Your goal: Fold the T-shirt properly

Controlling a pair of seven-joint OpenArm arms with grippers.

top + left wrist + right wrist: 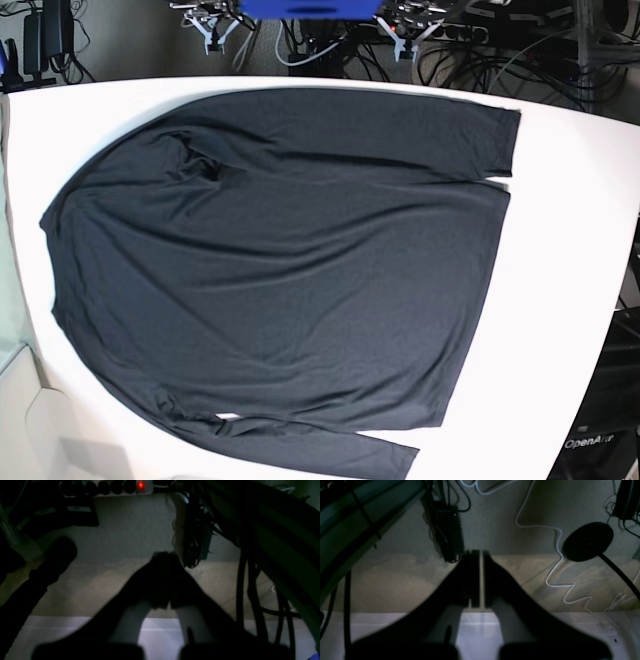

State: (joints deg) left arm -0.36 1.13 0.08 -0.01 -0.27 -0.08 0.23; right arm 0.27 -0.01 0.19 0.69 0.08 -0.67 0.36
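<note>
While the shirt [290, 270] lies flat across the table [570, 250], both sleeves tucked along its edges, left gripper [163, 555] and right gripper [480, 552] hang closed, empty, beyond the table edge. Risk: thin knit bunching if pinched through both layers.

Both wrist views dim and blurred, base view bright, evenly lit, edge-warped

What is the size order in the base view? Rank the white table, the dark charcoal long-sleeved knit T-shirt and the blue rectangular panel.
1. white table, showing around the shirt.
2. dark charcoal long-sleeved knit T-shirt, covering most of it.
3. blue rectangular panel, a small strip cut off at the top edge.
</note>
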